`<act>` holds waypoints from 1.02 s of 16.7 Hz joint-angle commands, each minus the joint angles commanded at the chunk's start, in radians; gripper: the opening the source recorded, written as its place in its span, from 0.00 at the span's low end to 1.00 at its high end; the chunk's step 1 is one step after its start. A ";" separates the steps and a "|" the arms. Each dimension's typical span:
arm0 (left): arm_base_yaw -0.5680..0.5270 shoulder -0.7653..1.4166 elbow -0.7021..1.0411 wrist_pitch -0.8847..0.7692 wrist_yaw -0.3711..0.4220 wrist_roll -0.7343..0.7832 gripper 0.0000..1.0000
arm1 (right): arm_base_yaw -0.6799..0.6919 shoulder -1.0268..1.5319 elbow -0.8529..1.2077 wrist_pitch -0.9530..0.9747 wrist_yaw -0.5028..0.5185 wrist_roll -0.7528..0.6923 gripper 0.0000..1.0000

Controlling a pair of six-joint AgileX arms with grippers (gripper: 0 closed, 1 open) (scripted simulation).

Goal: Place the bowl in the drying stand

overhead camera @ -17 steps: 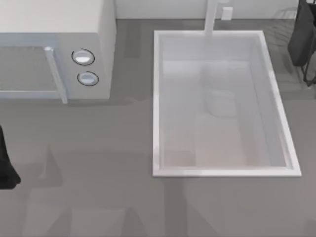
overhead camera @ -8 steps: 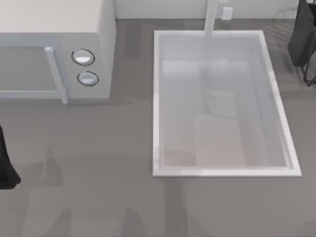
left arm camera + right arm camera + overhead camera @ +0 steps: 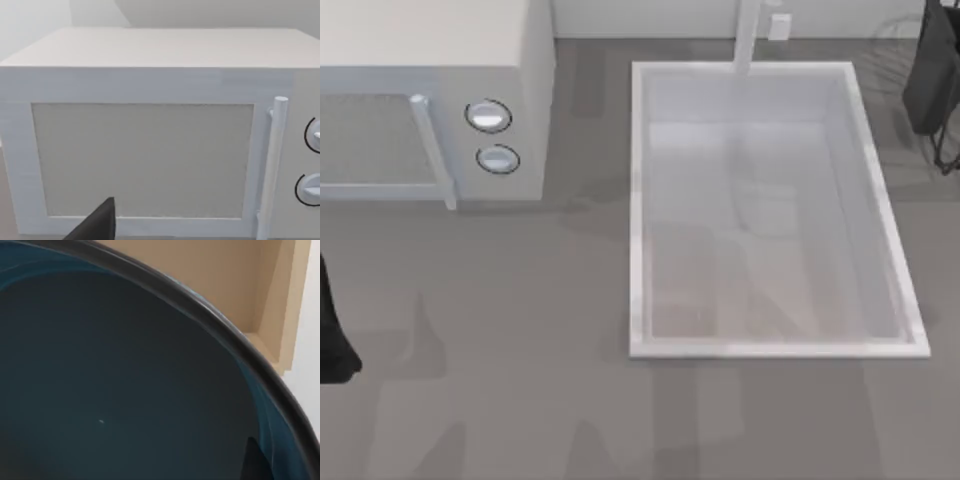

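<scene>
Top view: grey tabletop (image 3: 520, 350), white microwave (image 3: 430, 100) at upper left with two round knobs (image 3: 488, 116) and a vertical door handle (image 3: 432, 150). White rectangular sink basin (image 3: 765, 205) at centre-right, faucet (image 3: 748, 35) at its far edge.

Right arm (image 3: 935, 75): out of the top view. Drying stand: a dark shape at the far right edge, beside the sink's upper right corner. Thin dark wire of the drying stand (image 3: 948, 155) shows just beside it, mostly cut off by the frame edge.

Left arm (image 3: 332, 330): parked at the far left edge, low down.

Right wrist view: the bowl (image 3: 125, 390) sits right up against the camera, teal-blue inside, dark rim (image 3: 210, 320) curving across. One dark finger (image 3: 255, 460) lies against the bowl's inner surface near the rim; cannot tell if the fingers are pinching it. Tan wall (image 3: 220, 275) behind the bowl.

Left wrist view: faces the microwave door (image 3: 142, 160), with one dark fingertip (image 3: 100, 225) in front of it; cannot tell if the left fingers are spread or together.
</scene>
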 joint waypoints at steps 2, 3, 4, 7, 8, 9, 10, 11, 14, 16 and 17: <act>0.000 0.000 0.000 0.000 0.000 0.000 1.00 | 0.048 0.123 -0.030 0.163 0.053 -0.002 0.00; 0.000 0.000 0.000 0.000 0.000 0.000 1.00 | 0.073 0.181 -0.045 0.241 0.079 -0.003 0.00; 0.000 0.000 0.000 0.000 0.000 0.000 1.00 | 0.096 0.234 -0.060 0.312 0.105 -0.003 0.00; 0.000 0.000 0.000 0.000 0.000 0.000 1.00 | 0.156 0.356 -0.100 0.466 0.169 -0.002 0.00; 0.000 0.000 0.000 0.000 0.000 0.000 1.00 | 0.170 0.381 -0.109 0.497 0.184 -0.001 0.00; 0.000 0.000 0.000 0.000 0.000 0.000 1.00 | 0.179 0.396 -0.116 0.516 0.194 -0.001 0.00; 0.000 0.000 0.000 0.000 0.000 0.000 1.00 | 0.184 0.403 -0.119 0.525 0.199 0.000 0.00; 0.000 0.000 0.000 0.000 0.000 0.000 1.00 | 0.184 0.404 -0.119 0.525 0.199 0.000 0.00; 0.000 0.000 0.000 0.000 0.000 0.000 1.00 | 0.184 0.404 -0.119 0.525 0.199 0.000 0.00; 0.000 0.000 0.000 0.000 0.000 0.000 1.00 | 0.184 0.404 -0.119 0.525 0.199 0.000 0.15; 0.000 0.000 0.000 0.000 0.000 0.000 1.00 | 0.184 0.404 -0.119 0.525 0.199 0.000 0.23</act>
